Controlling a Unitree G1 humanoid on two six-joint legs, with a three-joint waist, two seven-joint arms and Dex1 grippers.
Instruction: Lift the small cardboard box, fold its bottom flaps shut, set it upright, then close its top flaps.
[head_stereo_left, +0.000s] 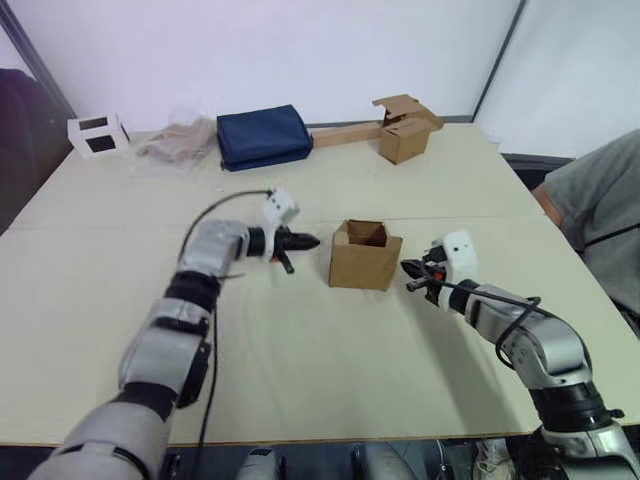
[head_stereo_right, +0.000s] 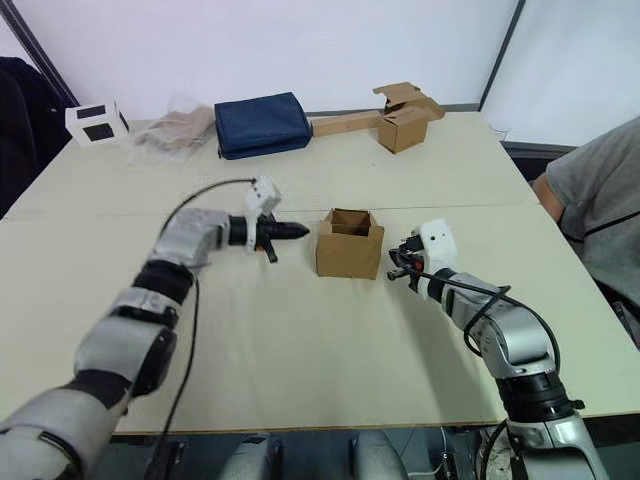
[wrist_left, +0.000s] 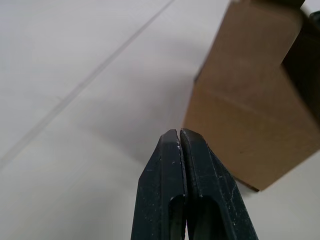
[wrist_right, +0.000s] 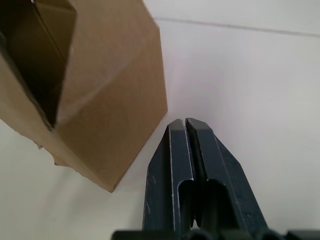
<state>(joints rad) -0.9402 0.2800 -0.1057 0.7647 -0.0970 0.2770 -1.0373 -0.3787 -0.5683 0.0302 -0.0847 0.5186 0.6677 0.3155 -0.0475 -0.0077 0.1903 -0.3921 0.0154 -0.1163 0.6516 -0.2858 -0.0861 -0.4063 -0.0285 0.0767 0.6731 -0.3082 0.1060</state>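
Box: we see the small cardboard box (head_stereo_left: 365, 256) standing on the table (head_stereo_left: 320, 370), about midway between our two hands, its open end facing up.
Top flaps: the top flaps (head_stereo_left: 366, 233) are not folded over — the inside of the box shows from above, and in the right wrist view a panel stands up beside the dark opening.
Bottom flaps: we cannot see the underside, so we cannot tell from these pictures whether the bottom is folded shut.
Left hand: our left hand (head_stereo_left: 306, 241) hangs just left of the box and points at its side wall, not touching it; the left wrist view shows its fingers (wrist_left: 197, 170) pressed together on nothing.
Right hand: our right hand (head_stereo_left: 412, 271) is just to the right of the box, near its lower corner and apart from it; its fingers (wrist_right: 200, 150) are likewise pressed together and empty.
Progress: we judge the task either barely begun or paused before the last step — the box is upright on the table and nothing grips it.
Left to do: at the least the top still has to be closed; if the bottom is open, the lift and the bottom fold also remain.
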